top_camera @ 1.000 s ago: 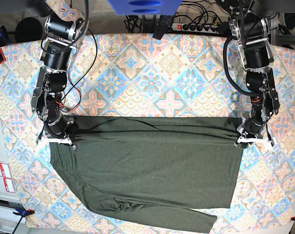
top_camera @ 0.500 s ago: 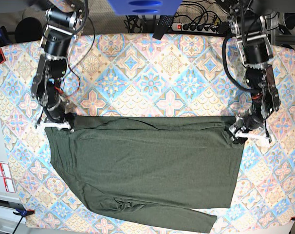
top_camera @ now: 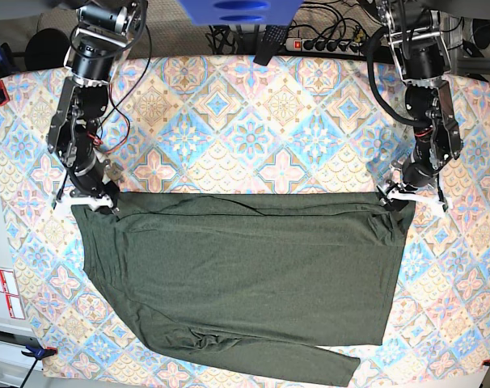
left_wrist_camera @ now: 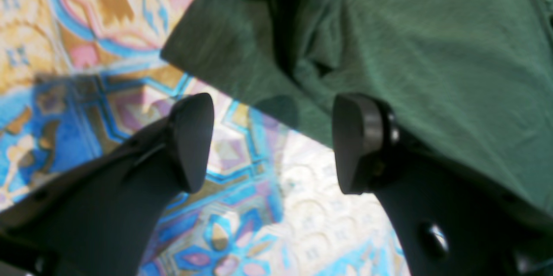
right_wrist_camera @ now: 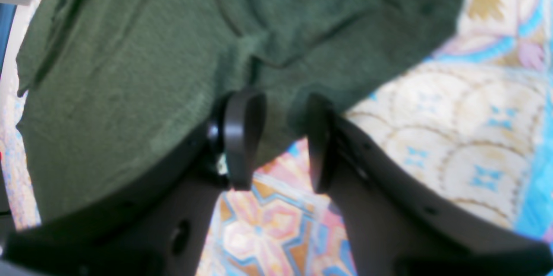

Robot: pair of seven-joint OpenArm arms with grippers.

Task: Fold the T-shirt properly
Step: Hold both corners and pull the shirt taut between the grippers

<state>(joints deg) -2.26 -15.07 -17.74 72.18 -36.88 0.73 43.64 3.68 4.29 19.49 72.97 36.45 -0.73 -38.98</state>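
Tablecloth (top_camera: 253, 121) (patterned tiles), T-shirt (top_camera: 245, 275) flat, power strip (top_camera: 326, 44) behind

Garments: I count one, the T-shirt (top_camera: 245, 275), on the tablecloth (top_camera: 253, 129).
Arms: two, both at the shirt's far edge.
Grippers: two, left gripper (top_camera: 412, 196) and right gripper (top_camera: 85, 200), one at each far corner.
Power strips: one (top_camera: 326, 44), beyond the cloth's far edge.
Sleeves showing: one, along the near edge.
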